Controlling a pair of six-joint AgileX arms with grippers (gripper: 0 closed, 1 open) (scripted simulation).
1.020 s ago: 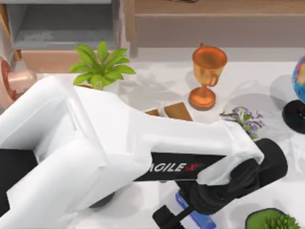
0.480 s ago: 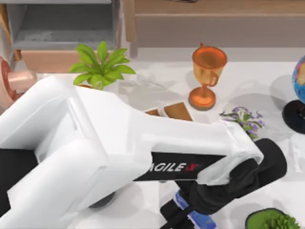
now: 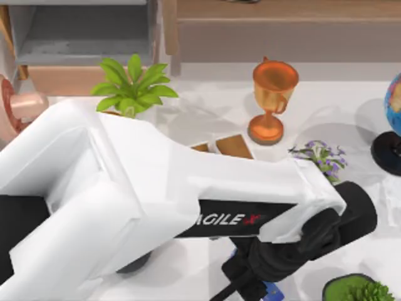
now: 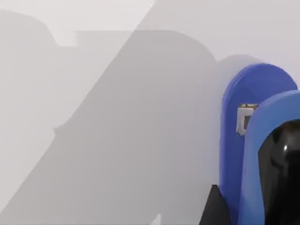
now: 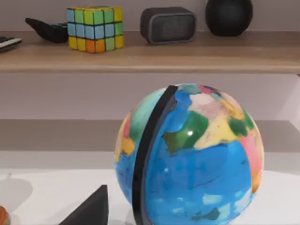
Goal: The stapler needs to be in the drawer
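The blue stapler (image 4: 253,140) lies flat on the white table at the front, right of centre. In the top view only a sliver of the stapler (image 3: 271,290) shows under my left wrist. My left gripper (image 3: 241,283) is down over it, open, with one black fingertip (image 4: 214,208) beside the stapler's side. The drawer (image 3: 62,80) stands pulled out at the far left, its grey inside showing behind a tan front panel. My right arm is parked off to the right, and a dark part of its gripper (image 5: 89,210) sits next to a globe.
A leafy plant (image 3: 133,84) stands just in front of the drawer. A copper trophy (image 3: 272,100), wooden blocks (image 3: 229,145), purple flowers (image 3: 321,157), the globe (image 3: 391,119) and a green bush (image 3: 357,290) surround the stapler. The brown shelf unit (image 3: 282,25) runs along the back.
My left gripper has slid right and down onto the stapler. It now covers most of the blue body that showed a second ago.
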